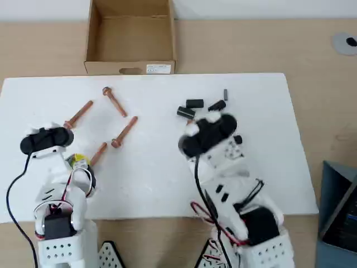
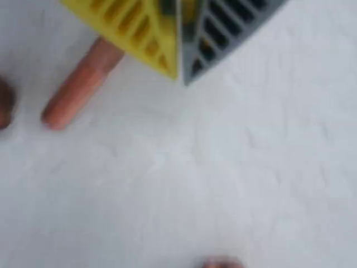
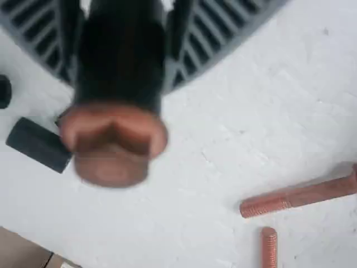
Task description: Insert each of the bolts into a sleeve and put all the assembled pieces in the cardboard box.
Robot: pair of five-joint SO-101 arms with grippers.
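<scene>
- Copper-coloured hex bolt head [image 3: 111,142] sticks out of a black cylindrical sleeve [image 3: 120,61], which the right jaws clamp from both sides.
- Loose black sleeves [image 1: 194,104] lie just beyond those jaws on the white sheet [image 1: 262,167].
- Left jaws are closed tip to tip on nothing; a copper bolt shaft [image 2: 81,84] lies just beside them.
- Three more copper bolts [image 1: 124,132] lie ahead of the left jaws.
- Brown cardboard box [image 1: 129,67] stands open on the table [image 1: 318,61], well beyond both jaws.

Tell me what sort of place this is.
Probably a robotics lab bench: two white robot arms at a wooden table, a white mat strewn with copper-coloured bolts and black cylindrical sleeves, plus an open cardboard box.
</scene>
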